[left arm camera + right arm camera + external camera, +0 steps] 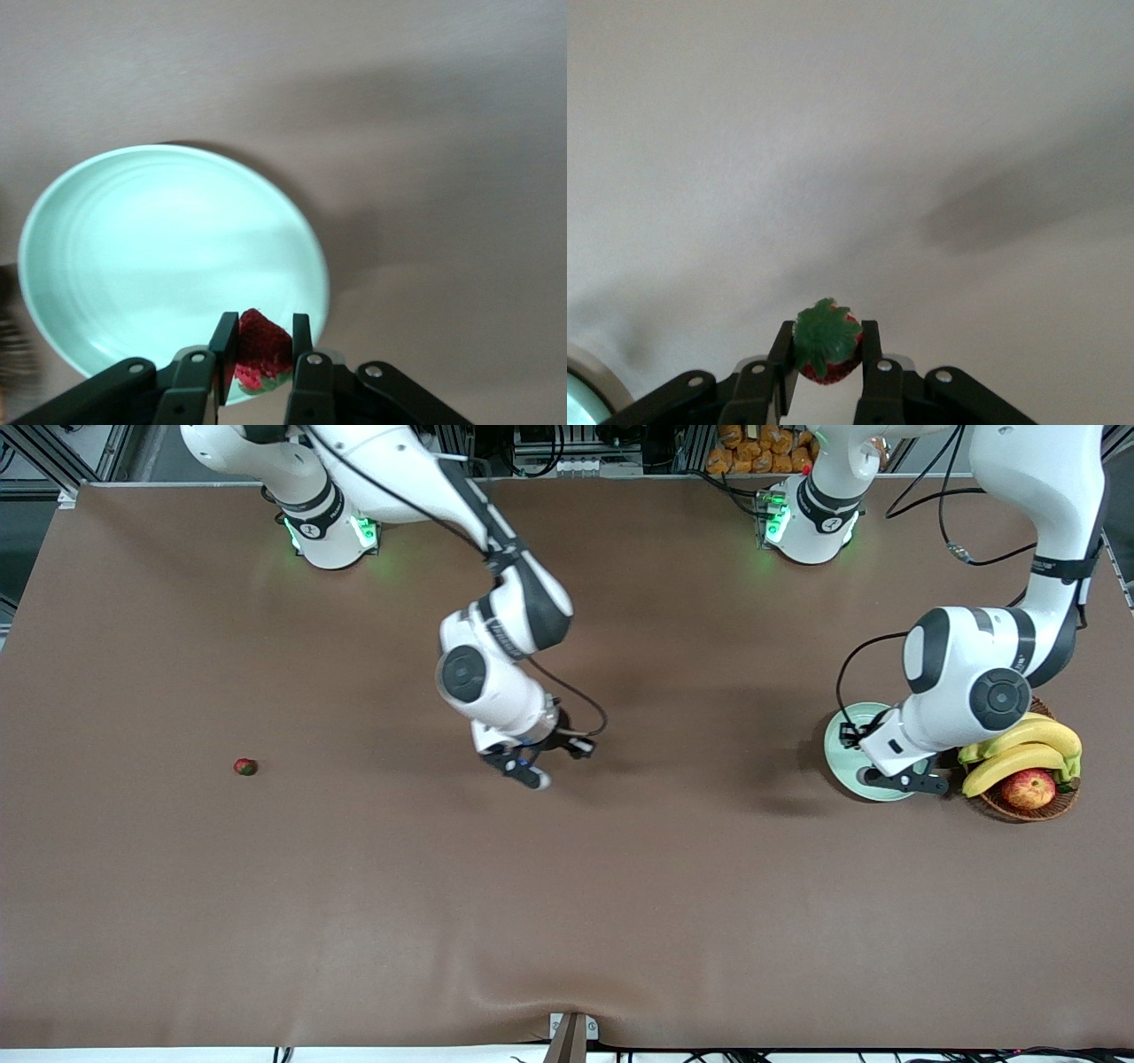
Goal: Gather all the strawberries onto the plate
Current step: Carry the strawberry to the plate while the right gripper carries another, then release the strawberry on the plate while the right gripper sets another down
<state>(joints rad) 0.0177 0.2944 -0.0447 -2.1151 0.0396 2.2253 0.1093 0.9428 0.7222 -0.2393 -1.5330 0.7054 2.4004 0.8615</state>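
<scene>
Currently, entries by item:
Left end effector (259,350): clamped on a strawberry (262,350), red tip pointing away from the wrist, green cap toward it; hangs over the plate (133,257), at its rim. Front view puts this at right of frame, mid-height (904,779).
Right end effector (827,354): clamped on a second strawberry (826,347), leafy cap facing the wrist camera; hangs over bare brown surface (567,921) at centre of the front frame (523,766).
Third strawberry (245,766): lies alone on the surface, left part of front frame, mid-height, well apart from both arms.
Plate, front view (846,748): pale mint, right of frame, partly covered by the left arm; no berry seen lying in it in the left wrist view.
Basket (1028,806): brown wicker, just beside the plate toward the frame's right edge; holds bananas (1019,748) and an apple (1028,788).
Plate, right wrist view (585,398): a mint sliver at the lower-left corner.
</scene>
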